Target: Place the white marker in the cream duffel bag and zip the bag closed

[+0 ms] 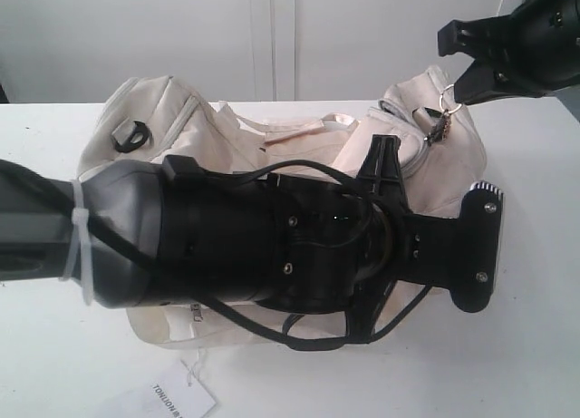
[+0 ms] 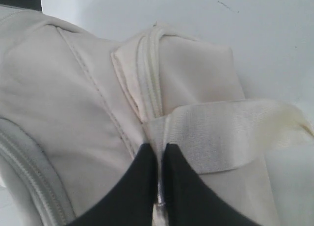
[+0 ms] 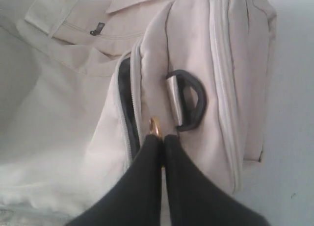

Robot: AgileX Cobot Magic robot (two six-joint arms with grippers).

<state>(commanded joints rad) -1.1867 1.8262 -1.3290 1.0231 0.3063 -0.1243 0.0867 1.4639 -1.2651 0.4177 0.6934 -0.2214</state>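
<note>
On the white table (image 1: 544, 345) lies the cream duffel bag (image 1: 236, 137), slumped and soft, its middle hidden in the exterior view behind the bulky black left arm (image 1: 227, 246). The fabric is a pale, matte cream with a slight sheen. It creases into loose folds and is edged with neat rows of stitching and raised piped seams. A flat strap (image 2: 221, 133) of finely woven, glossier webbing crosses one panel.

The left pincer (image 2: 158, 146) is narrow, its two black tapered fingers pressed nearly together on a thin pale fold of the bag where the strap meets a seam.

At the bag's other end the curved top zipper (image 3: 128, 133) gapes a little, and a sliver of dark lining (image 3: 125, 93) shows between its pale teeth. The right pincer (image 3: 162, 138) is closed tight on the gold ring pull (image 3: 154, 125) at that opening. Just beside it a black D-ring (image 3: 201, 101) hangs from a short cream tab, and a second straight zip runs along the end panel.

A white paper tag (image 1: 177, 398) with dark print lies flat on the table at the bag's near edge.
</note>
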